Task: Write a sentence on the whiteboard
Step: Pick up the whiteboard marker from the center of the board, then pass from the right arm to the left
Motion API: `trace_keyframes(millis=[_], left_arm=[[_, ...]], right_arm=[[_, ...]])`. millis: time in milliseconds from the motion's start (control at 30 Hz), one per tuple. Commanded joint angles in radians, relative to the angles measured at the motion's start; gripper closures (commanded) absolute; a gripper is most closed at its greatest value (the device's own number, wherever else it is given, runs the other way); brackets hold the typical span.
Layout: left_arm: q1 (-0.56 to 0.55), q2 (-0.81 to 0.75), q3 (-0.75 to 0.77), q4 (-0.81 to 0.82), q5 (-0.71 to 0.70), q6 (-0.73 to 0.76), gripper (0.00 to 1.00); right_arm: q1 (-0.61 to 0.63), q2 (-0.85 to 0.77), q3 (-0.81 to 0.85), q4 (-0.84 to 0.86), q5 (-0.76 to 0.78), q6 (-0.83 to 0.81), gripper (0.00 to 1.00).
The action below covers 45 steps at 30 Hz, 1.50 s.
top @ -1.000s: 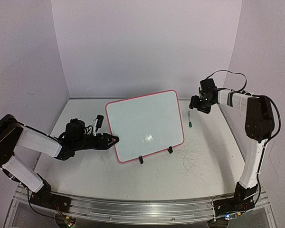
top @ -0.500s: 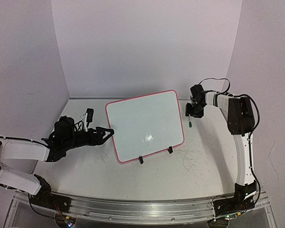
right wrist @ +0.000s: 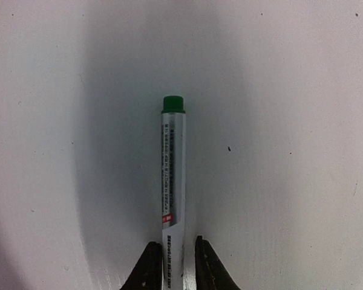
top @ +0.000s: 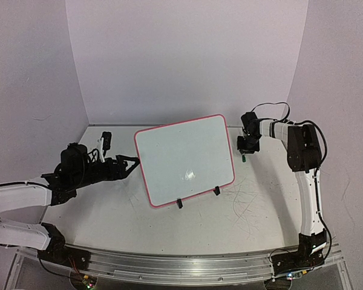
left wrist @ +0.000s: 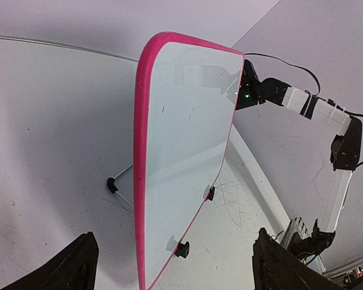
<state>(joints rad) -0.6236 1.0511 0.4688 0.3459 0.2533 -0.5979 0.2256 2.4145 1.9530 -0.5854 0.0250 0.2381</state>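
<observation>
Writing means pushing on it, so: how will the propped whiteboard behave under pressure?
The whiteboard looks thin and stiff, so probably light. Standing only on small black clip feet and a thin rear prop, it may well slide or tip backward on the smooth table.

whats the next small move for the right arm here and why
Probably close the right gripper firmly on the marker. The marker lies flat on the table between its fingers, with what looks like a slim gap on one side. The whiteboard is blank, so nothing gets written until the marker is held.
</observation>
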Motion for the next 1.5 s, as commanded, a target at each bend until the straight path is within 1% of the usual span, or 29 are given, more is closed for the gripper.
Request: trace_keyframes(millis=[0,133,300,333,400,467,533,633,733,767,833,933,1033,1067,1233,1300,1400,1467], left_arm=[[-0.027,-0.044,0.082,-0.069,-0.046,0.032,0.11],[-0.068,-0.074,0.13,-0.132,-0.097,0.055,0.11],[-0.086,-0.07,0.183,-0.215,-0.136,0.067,0.1],[-0.086,-0.075,0.188,-0.219,-0.131,0.066,0.1],[-0.088,-0.086,0.198,-0.214,-0.118,0.053,0.09],[-0.09,-0.078,0.218,-0.205,-0.092,0.051,0.08],[-0.096,-0.043,0.252,-0.196,-0.061,0.055,0.07],[-0.121,0.042,0.315,-0.181,-0.063,0.025,0.08],[-0.152,0.146,0.358,-0.067,0.008,-0.021,0.09],[-0.168,0.182,0.374,-0.01,0.039,-0.034,0.09],[-0.208,0.267,0.421,0.062,0.076,-0.051,0.09],[-0.277,0.393,0.513,0.14,0.114,-0.05,0.12],[-0.344,0.5,0.609,0.171,0.13,-0.038,0.15],[-0.36,0.524,0.634,0.175,0.134,-0.034,0.16],[-0.402,0.614,0.703,0.183,0.124,-0.038,0.25],[-0.403,0.631,0.708,0.184,0.115,-0.05,0.32],[-0.403,0.642,0.717,0.183,0.111,-0.049,0.37],[-0.403,0.648,0.721,0.183,0.112,-0.048,0.43]], right_arm=[[0.006,-0.003,0.005,0.009,0.02,-0.005,0.85],[0.004,-0.067,-0.051,0.041,0.031,-0.001,1.0],[0.005,-0.258,-0.218,0.133,0.009,0.046,1.0],[0.005,-0.319,-0.277,0.152,0.013,0.057,1.0],[0.005,-0.505,-0.423,0.225,0.007,0.079,1.0],[0.005,-0.667,-0.577,0.318,-0.043,0.108,1.0],[0.005,-0.839,-0.734,0.414,-0.137,0.143,1.0],[0.01,-1.087,-0.937,0.605,-0.327,0.197,1.0],[0.041,-1.294,-1.11,0.787,-0.454,0.297,1.0],[0.066,-1.336,-1.145,0.837,-0.468,0.329,1.0],[0.161,-1.402,-1.2,0.928,-0.427,0.379,1.0],[0.312,-1.437,-1.255,1.046,-0.324,0.428,1.0],[0.409,-1.409,-1.289,1.16,-0.253,0.462,1.0],[0.44,-1.393,-1.286,1.175,-0.237,0.465,1.0],[0.539,-1.3,-1.229,1.22,-0.21,0.452,1.0],[0.569,-1.275,-1.217,1.235,-0.202,0.452,1.0],[0.606,-1.25,-1.202,1.251,-0.193,0.451,1.0],[0.626,-1.238,-1.201,1.264,-0.183,0.451,1.0]])
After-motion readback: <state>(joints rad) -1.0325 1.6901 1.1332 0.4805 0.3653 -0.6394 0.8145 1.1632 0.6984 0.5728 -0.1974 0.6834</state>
